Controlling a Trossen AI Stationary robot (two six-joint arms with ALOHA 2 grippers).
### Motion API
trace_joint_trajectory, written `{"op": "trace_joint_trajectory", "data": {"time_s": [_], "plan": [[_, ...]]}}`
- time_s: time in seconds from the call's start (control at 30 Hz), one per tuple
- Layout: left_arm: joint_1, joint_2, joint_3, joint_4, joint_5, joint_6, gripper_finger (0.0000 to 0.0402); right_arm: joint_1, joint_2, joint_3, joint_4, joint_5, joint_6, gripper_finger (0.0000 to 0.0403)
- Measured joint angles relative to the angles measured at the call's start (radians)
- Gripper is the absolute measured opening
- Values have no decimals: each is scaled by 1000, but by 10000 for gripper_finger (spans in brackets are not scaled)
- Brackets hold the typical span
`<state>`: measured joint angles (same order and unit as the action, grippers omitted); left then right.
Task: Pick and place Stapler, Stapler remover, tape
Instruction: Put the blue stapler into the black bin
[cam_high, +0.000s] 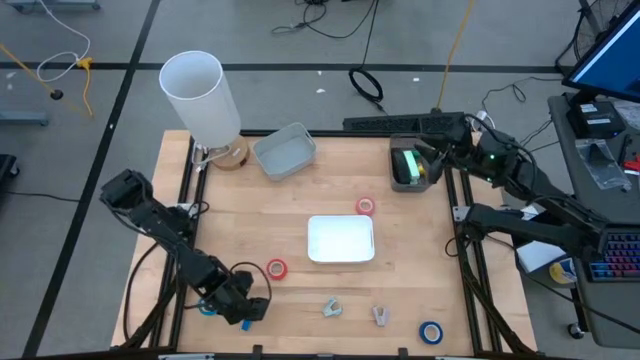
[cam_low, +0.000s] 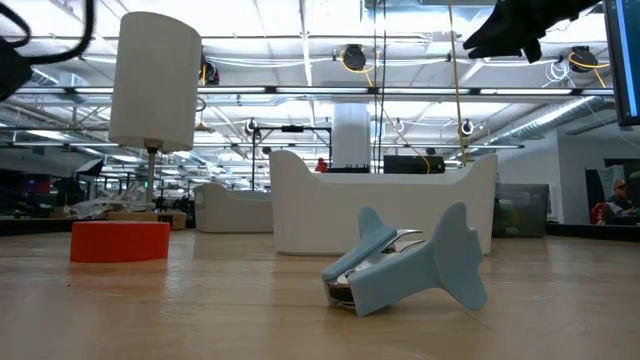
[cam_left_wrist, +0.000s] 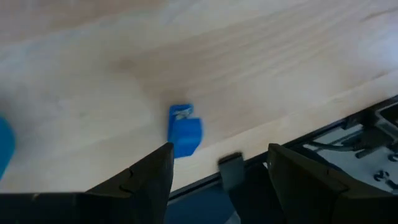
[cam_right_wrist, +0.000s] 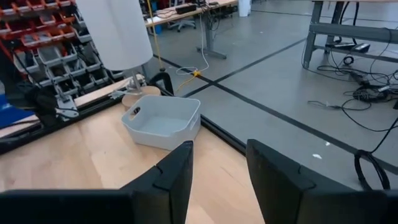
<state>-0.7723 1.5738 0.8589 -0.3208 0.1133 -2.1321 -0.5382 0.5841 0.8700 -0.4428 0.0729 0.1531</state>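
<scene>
Left claw low at the near-left corner, small blue block closest to it.

Taking the white tray as landmark: left gripper down and to the tray's left, near the table's front edge, fingers spread apart and holding nothing, only a small blue block just ahead of them. Red tape roll between that claw and the tray, just up and right of the claw, lying flat with hole upward, so no long axis to match. Second red roll touching or just off the tray's far edge; blue roll well off toward the near-right corner. Two pale blue staple removers below the tray, side by side. Right gripper beyond the tray's far-right corner, partly open and empty in its wrist view, beside a green-lit object; clearly farther from the near red roll, so probably the left arm's pick.
</scene>
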Motion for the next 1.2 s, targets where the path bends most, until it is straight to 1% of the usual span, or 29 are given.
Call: {"op": "trace_joint_trajectory", "data": {"time_s": [0.17, 0.3, 0.47, 0.7, 0.8, 0.93, 1.13, 1.2], "plan": [[-42, 0, 0, -28, -9, -93, 253, 5, -33, 0, -5, 0, -9, 141], [-61, 5, 0, -33, -16, -129, 253, 5, -74, -17, 12, 0, -11, 141], [-54, 33, 1, -5, -17, -121, 253, 5, -150, -114, 56, 0, 46, 141], [-52, 84, 2, 8, 16, -103, 253, 5, -234, -268, 208, -1, 124, 141], [-51, 111, 2, 13, 44, -103, 253, 5, -249, -307, 259, 0, 143, 141], [-50, 137, 5, 17, 89, -103, 253, 5, -250, -322, 292, 0, 149, 141], [-38, 150, 5, 16, 103, -103, 251, 5, -250, -322, 313, 0, 149, 141], [-30, 150, 5, 16, 106, -101, 241, 5, -250, -322, 313, 0, 149, 141]]}}
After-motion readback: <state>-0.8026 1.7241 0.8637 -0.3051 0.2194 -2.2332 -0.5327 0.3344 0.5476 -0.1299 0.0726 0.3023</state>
